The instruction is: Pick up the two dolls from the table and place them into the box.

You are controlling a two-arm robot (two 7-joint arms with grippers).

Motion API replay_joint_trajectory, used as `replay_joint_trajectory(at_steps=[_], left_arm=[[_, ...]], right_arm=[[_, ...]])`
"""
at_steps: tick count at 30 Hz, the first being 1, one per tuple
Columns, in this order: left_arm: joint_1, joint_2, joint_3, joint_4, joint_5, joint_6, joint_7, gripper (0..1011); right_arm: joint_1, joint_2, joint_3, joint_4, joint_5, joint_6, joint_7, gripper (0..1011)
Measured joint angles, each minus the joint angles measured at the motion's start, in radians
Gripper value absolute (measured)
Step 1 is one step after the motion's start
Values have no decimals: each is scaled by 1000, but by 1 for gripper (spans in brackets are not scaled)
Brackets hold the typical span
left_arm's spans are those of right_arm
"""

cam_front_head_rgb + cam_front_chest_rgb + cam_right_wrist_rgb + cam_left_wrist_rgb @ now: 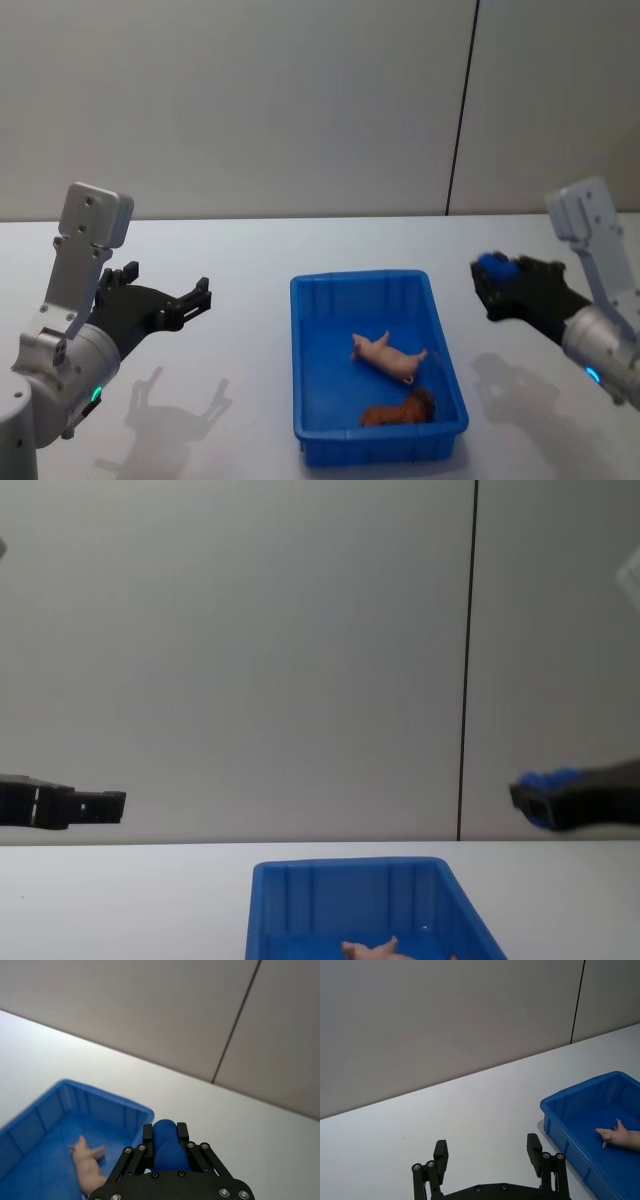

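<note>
Both dolls (390, 357) lie in box (310, 350) — brown one (400, 410) rim-clipped.

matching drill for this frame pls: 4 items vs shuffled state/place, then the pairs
1. pink doll
2. brown doll
3. left gripper
4. right gripper

A. shut on a blue object
B. open, holding nothing, above the table
C. lying mid-box
D. lying by the box's near wall

Pairs: 1-C, 2-D, 3-B, 4-A
</note>
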Motion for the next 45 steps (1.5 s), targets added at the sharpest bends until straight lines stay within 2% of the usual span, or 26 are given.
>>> replay_joint_trajectory(at_steps=[4, 5, 10, 24, 30, 33, 40, 42, 45], left_arm=[[0, 0, 0, 0, 0, 0, 0, 1001], [0, 0, 0, 0, 0, 0, 0, 1001], [0, 0, 0, 0, 0, 0, 0, 1001], [0, 0, 0, 0, 0, 0, 0, 1001], [0, 0, 0, 0, 0, 0, 0, 1001], [0, 0, 0, 0, 0, 0, 0, 1001], [0, 0, 0, 0, 0, 0, 0, 1001], [0, 0, 0, 0, 0, 0, 0, 1001], [0, 0, 0, 0, 0, 0, 0, 1001]], right_arm=[[20, -10, -4, 4, -3, -7, 22, 258], [37, -19, -9, 11, -3, -8, 45, 249], [65, -34, -17, 26, -3, 2, 85, 223], [107, -60, -43, 96, 11, 92, 181, 157], [116, -68, -56, 140, 12, 125, 216, 161], [118, -70, -60, 152, 12, 133, 226, 197], [123, -74, -69, 180, 11, 152, 248, 397], [124, -75, -70, 184, 11, 154, 251, 498], [125, -76, -72, 190, 11, 159, 256, 559]])
